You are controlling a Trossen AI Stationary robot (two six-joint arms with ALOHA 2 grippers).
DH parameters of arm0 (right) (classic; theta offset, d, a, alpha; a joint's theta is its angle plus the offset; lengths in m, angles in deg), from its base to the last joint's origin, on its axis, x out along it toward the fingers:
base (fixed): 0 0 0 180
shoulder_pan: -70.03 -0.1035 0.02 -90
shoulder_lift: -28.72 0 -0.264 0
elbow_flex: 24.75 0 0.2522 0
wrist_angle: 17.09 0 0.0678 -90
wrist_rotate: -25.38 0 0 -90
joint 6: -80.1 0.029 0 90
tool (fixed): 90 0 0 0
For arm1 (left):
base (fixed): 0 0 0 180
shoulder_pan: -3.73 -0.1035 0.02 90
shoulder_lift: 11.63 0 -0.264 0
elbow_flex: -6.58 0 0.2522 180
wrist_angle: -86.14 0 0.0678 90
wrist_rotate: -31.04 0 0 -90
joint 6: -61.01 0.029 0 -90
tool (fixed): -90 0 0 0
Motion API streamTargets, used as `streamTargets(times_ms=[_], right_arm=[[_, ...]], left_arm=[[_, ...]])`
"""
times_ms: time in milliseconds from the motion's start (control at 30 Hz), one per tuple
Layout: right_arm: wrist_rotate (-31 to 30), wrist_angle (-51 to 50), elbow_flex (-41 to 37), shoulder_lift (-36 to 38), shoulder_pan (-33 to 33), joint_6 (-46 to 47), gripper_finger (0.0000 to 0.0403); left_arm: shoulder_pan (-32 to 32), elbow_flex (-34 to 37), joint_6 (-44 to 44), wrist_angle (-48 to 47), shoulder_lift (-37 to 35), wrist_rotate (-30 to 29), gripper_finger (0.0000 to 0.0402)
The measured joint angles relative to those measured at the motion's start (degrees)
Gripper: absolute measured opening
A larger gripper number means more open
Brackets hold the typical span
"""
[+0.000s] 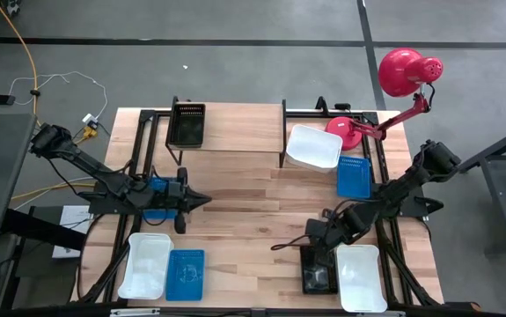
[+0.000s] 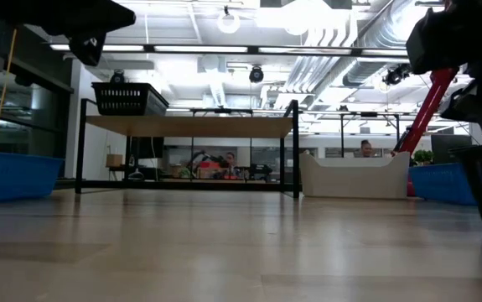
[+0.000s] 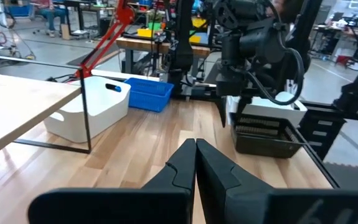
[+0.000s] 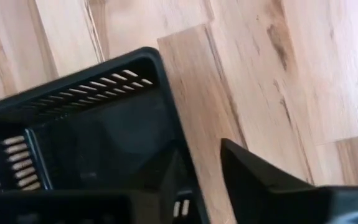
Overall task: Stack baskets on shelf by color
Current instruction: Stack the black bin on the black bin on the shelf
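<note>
My right gripper [image 1: 317, 249] [image 4: 200, 152] is open and points down over a black perforated basket [image 1: 319, 269] [image 4: 91, 130] near the table's near edge. One finger is inside the basket and one outside its wall. A second black basket [image 1: 187, 123] [image 2: 127, 98] rests on the shelf [image 1: 235, 128] [image 2: 190, 126]. My left gripper [image 1: 207, 201] [image 3: 195, 149] is shut and hovers above the table's middle left, touching nothing. White baskets lie at the near right [image 1: 361, 277], near left [image 1: 144, 264] and beside the shelf [image 1: 314, 145]. Blue baskets lie at the near left [image 1: 186, 273] and far right [image 1: 353, 176]. My right gripper comes from above, its fingers on either side of the black basket's side wall [image 4: 177, 118], close to a corner. Whether the fingers touch the wall, I cannot tell. The basket's bottom rests on the table.
A red lamp [image 1: 402, 75] stands at the far right corner, its base [image 1: 348, 132] next to the white basket. The shelf's thin black legs [image 3: 86, 118] stand on the table. Bare wood [image 1: 261, 207] lies between the two arms.
</note>
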Motion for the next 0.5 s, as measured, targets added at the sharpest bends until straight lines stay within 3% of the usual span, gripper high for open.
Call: streamTargets(times_ms=[200,500], right_arm=[[0.06,0.25,0.00,0.00,0.00,-0.24,0.0008],[-2.18,5.38,0.00,0.13,0.17,-7.68,0.0005]], left_arm=[[0.00,0.00,0.38,-0.14,-1.22,0.21,0.0000],[4.25,-0.03,5.27,-4.45,-8.91,-2.58,0.0000]])
